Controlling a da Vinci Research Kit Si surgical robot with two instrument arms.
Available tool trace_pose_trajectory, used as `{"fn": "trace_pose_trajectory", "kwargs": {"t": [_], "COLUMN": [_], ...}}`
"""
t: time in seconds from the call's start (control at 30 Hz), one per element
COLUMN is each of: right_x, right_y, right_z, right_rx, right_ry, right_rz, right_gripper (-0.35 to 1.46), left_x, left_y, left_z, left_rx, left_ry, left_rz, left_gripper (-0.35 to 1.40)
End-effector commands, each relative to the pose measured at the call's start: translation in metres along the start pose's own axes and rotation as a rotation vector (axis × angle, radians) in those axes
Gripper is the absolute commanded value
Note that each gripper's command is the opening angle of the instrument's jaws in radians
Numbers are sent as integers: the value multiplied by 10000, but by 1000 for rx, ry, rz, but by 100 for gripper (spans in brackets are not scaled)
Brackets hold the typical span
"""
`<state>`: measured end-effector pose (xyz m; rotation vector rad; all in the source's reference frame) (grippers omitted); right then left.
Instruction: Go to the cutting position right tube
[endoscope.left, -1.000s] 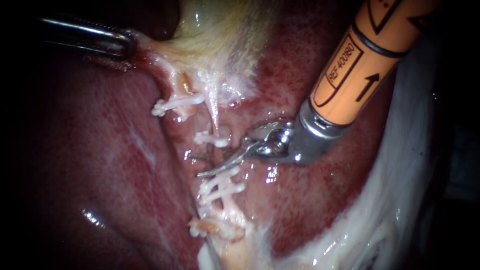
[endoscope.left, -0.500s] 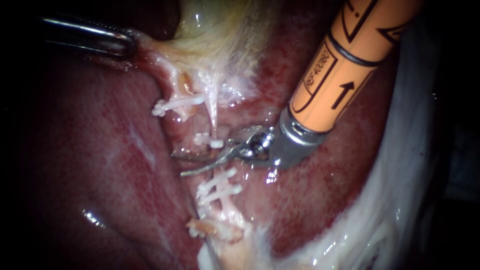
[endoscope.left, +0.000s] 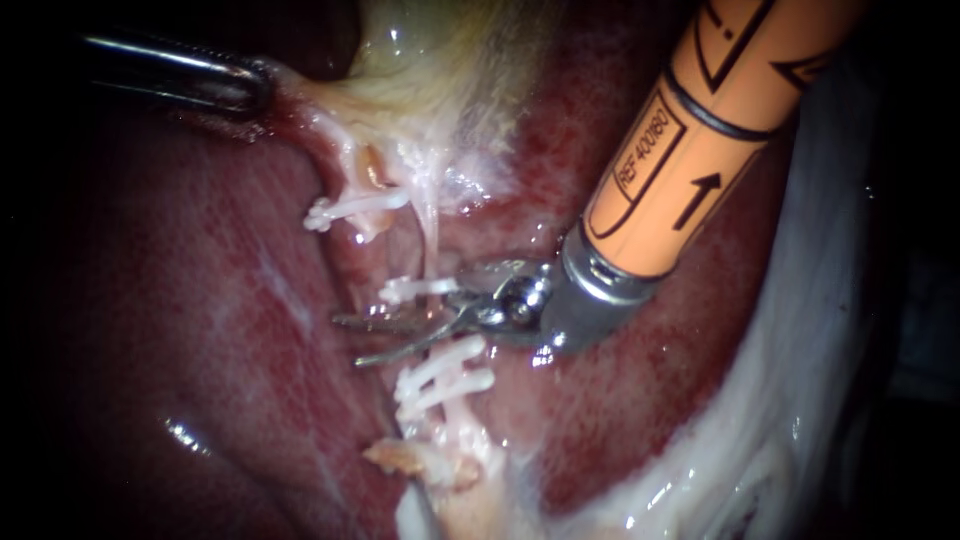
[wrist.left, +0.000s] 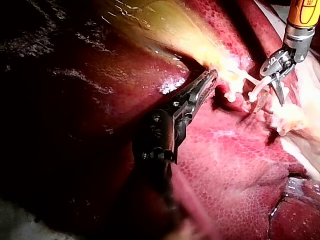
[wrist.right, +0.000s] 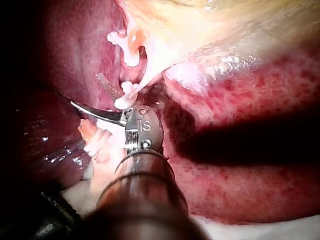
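The left instrument (endoscope.left: 252, 90) has its jaws closed on what looks like the pale edge of the gallbladder (endoscope.left: 440, 70), though the dark corner blurs the grip. Red liver (endoscope.left: 200, 330) spreads below. The right tube (endoscope.left: 432, 240) runs down the middle, crossed by white clips (endoscope.left: 418, 288). The right instrument (endoscope.left: 348, 340) has its blades parted across that tube, between one clip and the lower pair.
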<state>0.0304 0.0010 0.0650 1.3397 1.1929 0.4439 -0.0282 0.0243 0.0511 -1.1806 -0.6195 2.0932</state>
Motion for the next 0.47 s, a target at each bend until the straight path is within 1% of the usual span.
{"fn": "trace_pose_trajectory", "kwargs": {"t": [0.03, 0.17, 0.47], "right_x": [1, 2, 2], "right_y": [-2, -7, -7], "right_z": [1, 4, 3], "right_rx": [3, 7, 8], "right_ry": [1, -1, -1], "right_rz": [-3, -2, -2], "right_gripper": [132, 132, 132], "left_x": [0, 1, 1], "left_y": [0, 0, 0], "left_z": [-1, -1, -1], "left_rx": [-1, -1, -1], "left_ry": [0, 0, 0], "left_rz": [1, 1, 0], "left_gripper": [-35, -35, -35]}}
